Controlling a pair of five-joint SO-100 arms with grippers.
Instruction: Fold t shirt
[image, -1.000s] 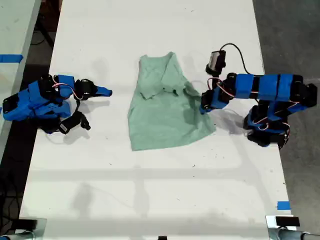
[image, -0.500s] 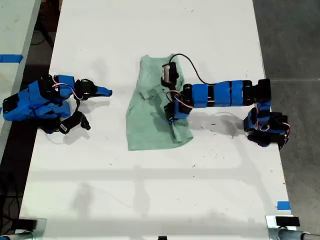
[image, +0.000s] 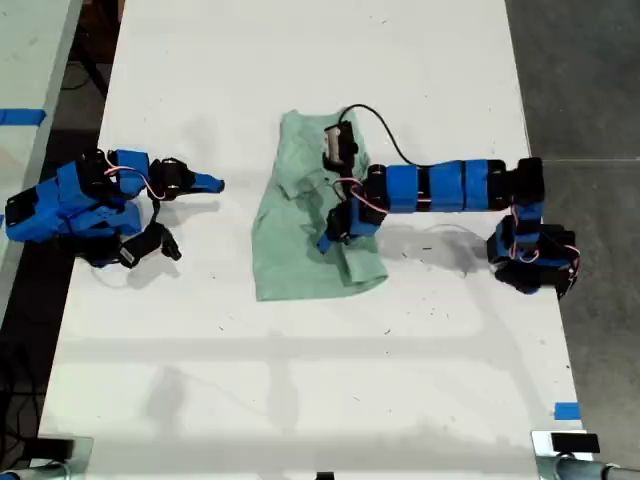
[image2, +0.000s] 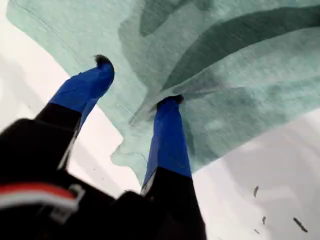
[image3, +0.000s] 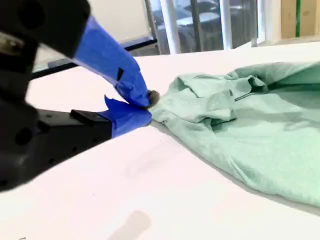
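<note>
t shirt cut off by first wrist view's edges, arm hiding part of it

Small pale mint-green t shirt, plain and unmarked, lying crumpled mid-counter. Side at the exterior view's right folded over onto the body, leaving a rumpled doubled edge; wrinkled near the collar end, flatter toward the hem.

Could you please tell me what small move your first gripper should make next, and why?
Probably lift my first gripper straight up, then draw it back toward the exterior view's right. Its jaws stand open over the t shirt and hold nothing, and that side of the shirt lies folded over the middle. Moving sideways while this low would likely drag the fold open.
</note>
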